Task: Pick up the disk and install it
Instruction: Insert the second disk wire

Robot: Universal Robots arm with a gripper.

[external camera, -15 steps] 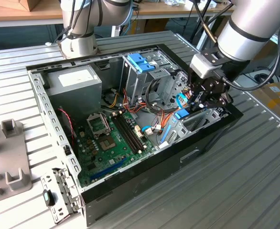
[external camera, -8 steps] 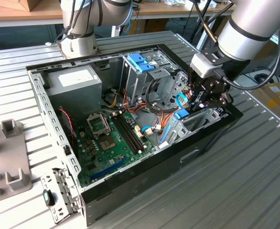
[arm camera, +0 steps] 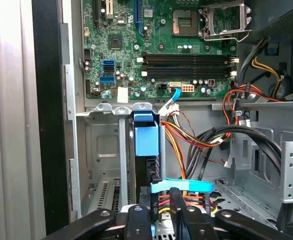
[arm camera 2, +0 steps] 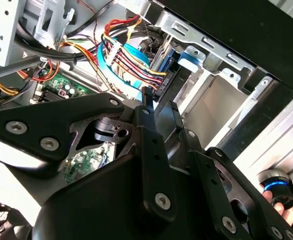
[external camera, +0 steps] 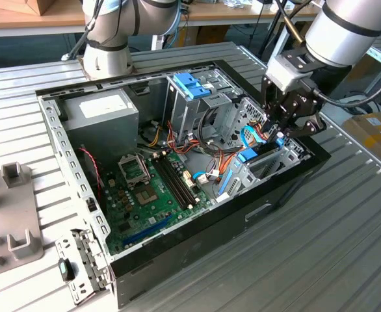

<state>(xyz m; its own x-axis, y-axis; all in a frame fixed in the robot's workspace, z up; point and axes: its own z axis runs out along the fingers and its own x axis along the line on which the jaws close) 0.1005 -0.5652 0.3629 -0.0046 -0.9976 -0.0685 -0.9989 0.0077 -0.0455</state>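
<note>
- Count: one open computer case (external camera: 177,260) on the slatted tabletop (external camera: 346,260), one disk (external camera: 248,155), one grey power-supply box (external camera: 103,112), one blue-handled drive cage (external camera: 189,84), one claw (external camera: 278,133).
- Disk position: it stands on edge in a bay slot at the case end on the exterior view's right. Its blue carrier frame faces up, and bundled red, yellow and orange wires (external camera: 210,159) run just beside it.
- Claw: I see it poised directly over that bay, close to the disk's blue frame. It is part open; I cannot tell whether it touches the disk.
- First wrist view: I get the disk (arm camera: 146,140) seen straight down its slot, the claw (arm camera: 159,192) just short of it, and the green motherboard (arm camera: 136,50) beyond.
- Second wrist view: I get the claw (arm camera 2: 159,102) against a light-blue flat cable (arm camera 2: 131,62), and a blue-ringed black object (arm camera 2: 275,187) outside the case.
- Exterior view: I additionally see a second arm's base (external camera: 106,45) behind the case.
</note>
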